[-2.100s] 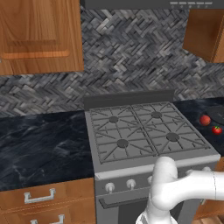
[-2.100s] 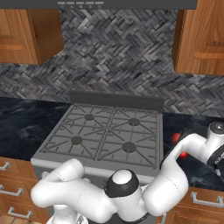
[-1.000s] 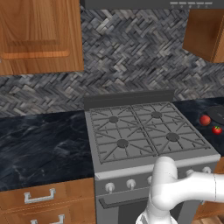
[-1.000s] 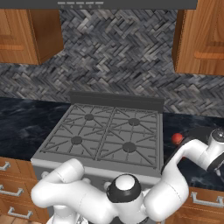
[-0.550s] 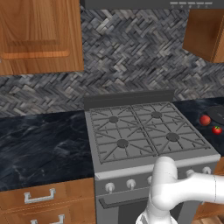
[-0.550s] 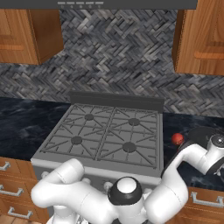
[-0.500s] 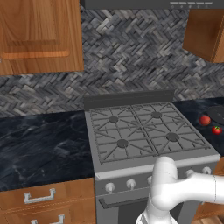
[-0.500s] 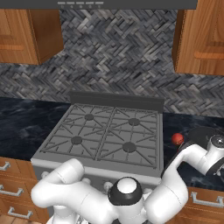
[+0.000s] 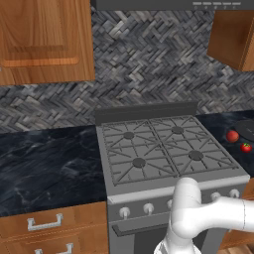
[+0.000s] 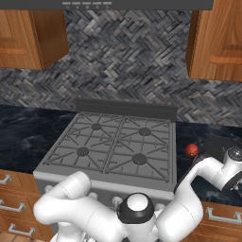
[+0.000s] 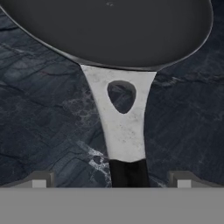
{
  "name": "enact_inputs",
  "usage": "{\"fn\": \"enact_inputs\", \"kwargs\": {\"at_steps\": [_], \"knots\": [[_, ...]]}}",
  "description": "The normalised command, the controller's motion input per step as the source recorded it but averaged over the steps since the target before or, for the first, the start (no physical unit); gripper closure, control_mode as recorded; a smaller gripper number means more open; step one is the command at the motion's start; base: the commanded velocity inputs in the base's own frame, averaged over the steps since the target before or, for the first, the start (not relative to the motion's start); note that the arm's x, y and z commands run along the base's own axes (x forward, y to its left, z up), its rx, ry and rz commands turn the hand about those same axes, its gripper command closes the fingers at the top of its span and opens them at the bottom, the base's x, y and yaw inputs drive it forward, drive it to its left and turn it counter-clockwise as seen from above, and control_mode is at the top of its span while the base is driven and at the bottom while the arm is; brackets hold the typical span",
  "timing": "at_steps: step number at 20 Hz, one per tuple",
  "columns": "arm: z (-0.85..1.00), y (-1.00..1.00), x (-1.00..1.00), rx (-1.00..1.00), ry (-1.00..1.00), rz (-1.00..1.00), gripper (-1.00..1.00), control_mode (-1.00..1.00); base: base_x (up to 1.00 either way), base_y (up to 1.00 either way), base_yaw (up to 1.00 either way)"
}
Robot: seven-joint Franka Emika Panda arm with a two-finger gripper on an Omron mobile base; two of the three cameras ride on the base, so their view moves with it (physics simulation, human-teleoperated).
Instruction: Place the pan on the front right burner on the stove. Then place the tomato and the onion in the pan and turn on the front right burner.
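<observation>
1. The round, shallow, dark grey-black frying pan (image 11: 109,30) is seen on the dark marbled stone counter (image 11: 39,122), to the right of the grey metal four-burner gas stove (image 9: 168,154); it has not yet been lifted, so the first step is judged unfinished.
2. The two-finger gripper (image 11: 111,177) is held low over the pan's handle (image 11: 122,131), whose pale metal neck runs down into a dark grip between the two small grey fingertips (image 11: 39,178).
3. The fingertips are spread wide, one at each side of the handle and well apart from it; nothing is gripped.
4. The front right burner (image 9: 196,155), a small round dark cap under grey cross-shaped grate bars, is bare.
5. The small bright red, green-topped tomato (image 9: 246,147) and the dull red-brown onion (image 9: 232,136) are seen on the counter just beside the pan's rim.
6. Still to be done, by this judgement: grasping and moving the pan, loading both vegetables, and turning the white front knob (image 9: 234,193).
</observation>
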Motion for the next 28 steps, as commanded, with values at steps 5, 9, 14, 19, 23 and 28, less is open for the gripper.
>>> {"fn": "enact_inputs", "kwargs": {"at_steps": [5, 9, 14, 19, 23, 28], "knots": [[0.0, 0.0, 0.0, 0.0, 0.0, 0.0, 1.0, -1.0, 0.0, 0.0, 0.0], [0.0, 0.0, 0.0, 0.0, 0.0, 0.0, 1.0, -1.0, 0.0, 0.0, 0.0], [0.0, -0.01, 0.0, 0.0, 0.0, 0.0, 1.0, -1.0, 0.0, 0.0, 0.0], [0.05, 0.0, 0.0, 0.0, 0.0, 0.0, 1.0, -1.0, 0.0, 0.0, 0.0], [0.25, 0.0, 0.0, 0.0, 0.0, 0.0, 1.0, -1.0, 0.0, 0.0, 0.0], [0.37, -0.03, 0.0, 0.0, 0.0, 0.0, 1.0, -1.0, 0.0, 0.0, 0.0]]}}
